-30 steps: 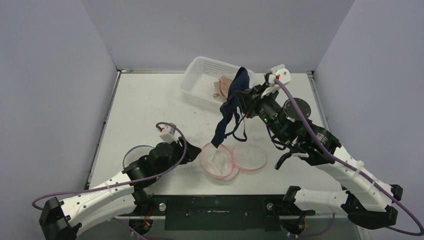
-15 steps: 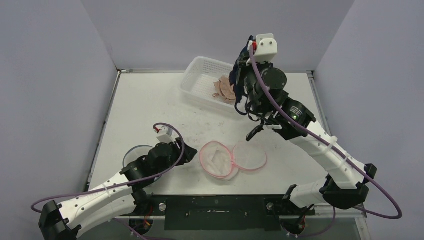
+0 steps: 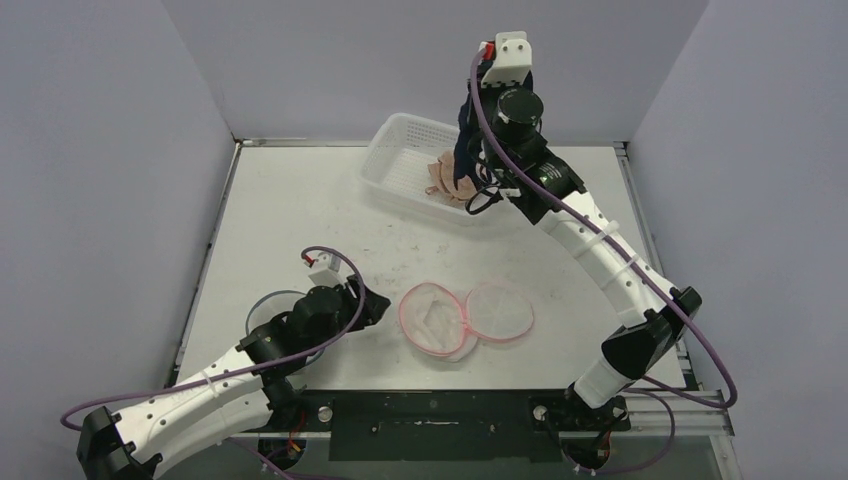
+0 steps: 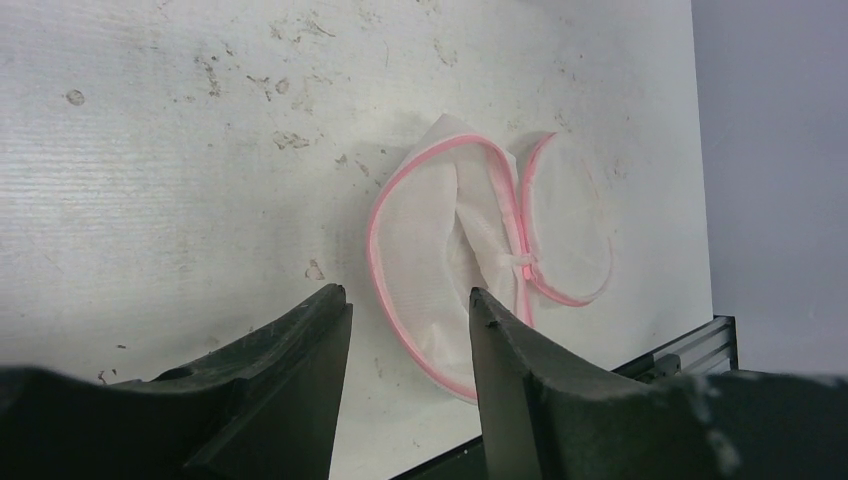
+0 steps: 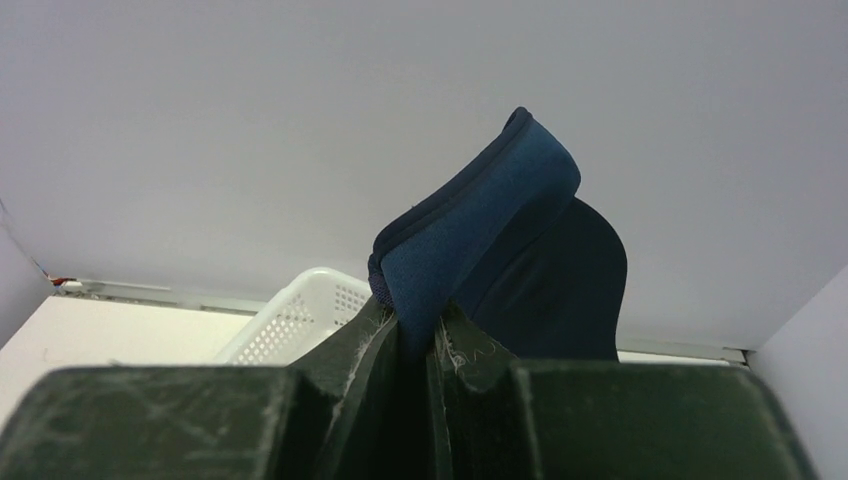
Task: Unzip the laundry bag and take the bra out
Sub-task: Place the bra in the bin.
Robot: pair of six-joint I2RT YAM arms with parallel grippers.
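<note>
Pink-trimmed white mesh, the laundry bag lies flat on the table close to my edge, about 6 o'clock from the table's middle. Its two round halves are spread side by side. My left gripper sits low at the bag's 9 o'clock, just beside it, jaws apart with nothing between them. Farther out, at roughly 12 o'clock from the bag, my right arm reaches up over the white basket by the back wall. My right gripper is pinched tight on the navy bra, which hangs from it over the basket, well apart from the bag. Something beige lies in the basket beneath; I cannot tell what it is.
</note>
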